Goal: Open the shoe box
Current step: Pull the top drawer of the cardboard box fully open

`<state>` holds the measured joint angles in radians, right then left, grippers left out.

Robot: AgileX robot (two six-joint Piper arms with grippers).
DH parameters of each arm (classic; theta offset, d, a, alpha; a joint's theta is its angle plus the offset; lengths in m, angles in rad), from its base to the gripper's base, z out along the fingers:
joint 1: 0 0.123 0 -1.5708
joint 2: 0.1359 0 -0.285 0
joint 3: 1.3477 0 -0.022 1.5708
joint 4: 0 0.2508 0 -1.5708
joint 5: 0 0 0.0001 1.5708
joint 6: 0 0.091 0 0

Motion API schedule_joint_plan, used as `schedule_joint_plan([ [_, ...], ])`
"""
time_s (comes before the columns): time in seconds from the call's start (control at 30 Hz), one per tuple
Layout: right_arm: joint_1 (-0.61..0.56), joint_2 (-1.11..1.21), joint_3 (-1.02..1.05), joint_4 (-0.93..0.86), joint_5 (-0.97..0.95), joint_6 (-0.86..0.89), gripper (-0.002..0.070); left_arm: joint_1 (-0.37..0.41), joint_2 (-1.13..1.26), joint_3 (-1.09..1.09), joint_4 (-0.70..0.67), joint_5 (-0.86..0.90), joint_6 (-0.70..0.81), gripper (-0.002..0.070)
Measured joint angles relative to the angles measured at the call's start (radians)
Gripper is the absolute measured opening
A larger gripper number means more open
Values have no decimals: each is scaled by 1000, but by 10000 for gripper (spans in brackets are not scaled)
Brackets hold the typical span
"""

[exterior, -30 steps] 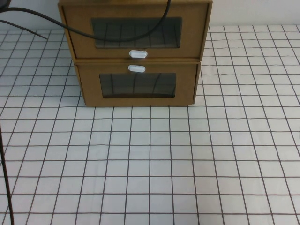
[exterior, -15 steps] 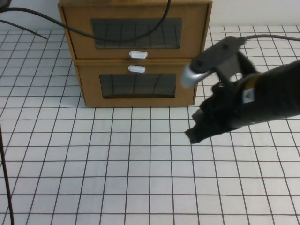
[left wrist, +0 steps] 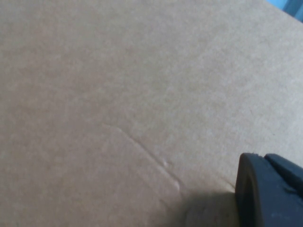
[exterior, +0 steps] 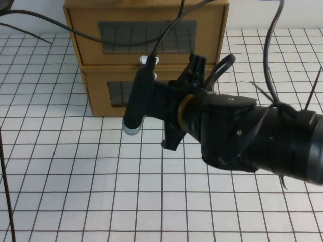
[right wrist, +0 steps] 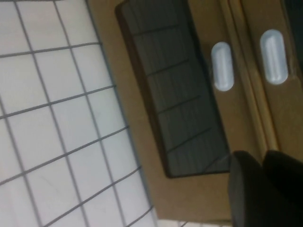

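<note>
Cardboard box (exterior: 85,45), top centre, is faced by clenched, empty right gripper (exterior: 197,59) mid-frame; left gripper (left wrist: 265,161) is seen close to cardboard (left wrist: 118,94), grip untellable.

The right arm (exterior: 252,136) fills the centre and right of the high view as a thick, matte black cylinder, with a yellow-orange ring (exterior: 182,112) where it narrows. A black bar (exterior: 141,96) tipped with a silvery cap (exterior: 131,129) stands at its front end. Thin black cables (exterior: 270,45) loop from the top edge down to it, and its slim black right gripper (exterior: 196,63) sits just above the ring. The left gripper (left wrist: 267,189) is a rounded black block at the lower right of its wrist view.
</note>
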<state>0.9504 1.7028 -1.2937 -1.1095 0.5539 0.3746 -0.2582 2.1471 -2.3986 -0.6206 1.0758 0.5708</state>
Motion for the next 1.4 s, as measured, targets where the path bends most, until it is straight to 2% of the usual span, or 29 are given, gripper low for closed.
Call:
schedule_joint_plan([
  [0.27, 2, 99, 0, -449, -1, 300, 179, 0, 0, 0, 0, 0, 0, -2],
  [0.37, 2, 132, -9, -518, 16, 351, 197, 0, 0, 0, 0, 2, 0, -2],
  [0.63, 2, 206, -95, -539, 46, 368, 225, 0, 0, -2, 0, 6, 0, -2],
  [0.8, 2, 233, -142, -539, 50, 366, 326, 0, 0, -2, 0, 6, 0, -2],
  [0.9, -2, 237, -155, -539, 50, 366, 358, 0, 0, -2, 0, 8, 0, -2],
  [1.4, -52, 267, -188, -546, -17, 364, 372, 0, 0, -2, 0, 8, -1, -2],
])
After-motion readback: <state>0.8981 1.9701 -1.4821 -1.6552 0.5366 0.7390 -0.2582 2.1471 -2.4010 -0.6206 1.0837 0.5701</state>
